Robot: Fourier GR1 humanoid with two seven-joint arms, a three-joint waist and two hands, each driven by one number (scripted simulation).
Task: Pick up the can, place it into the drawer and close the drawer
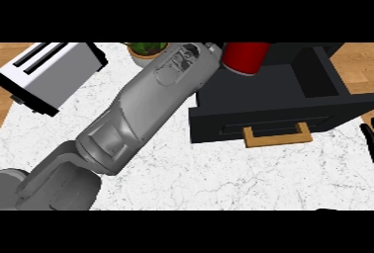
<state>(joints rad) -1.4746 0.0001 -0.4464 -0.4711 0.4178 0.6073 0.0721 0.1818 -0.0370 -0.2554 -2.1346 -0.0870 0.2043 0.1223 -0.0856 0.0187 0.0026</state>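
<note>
Your left forearm point(146, 108) ends by the red can point(245, 58) at the open drawer's point(219, 126) far end; that hand's hidden, can't tell its grip.

You've got a white marble counter point(219, 178) — toaster point(51, 74) at its far left, potted plant point(146, 50) at the far edge, black drawer unit point(215, 123) on the right — drawer open

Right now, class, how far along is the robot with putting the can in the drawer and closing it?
Done: the can seems picked up, at the tip of the left forearm above the back of the open drawer. In hand: the placing; the robot hand itself is hidden. Left: lowering and releasing the can, then pushing the drawer shut at its wooden handle.
</note>
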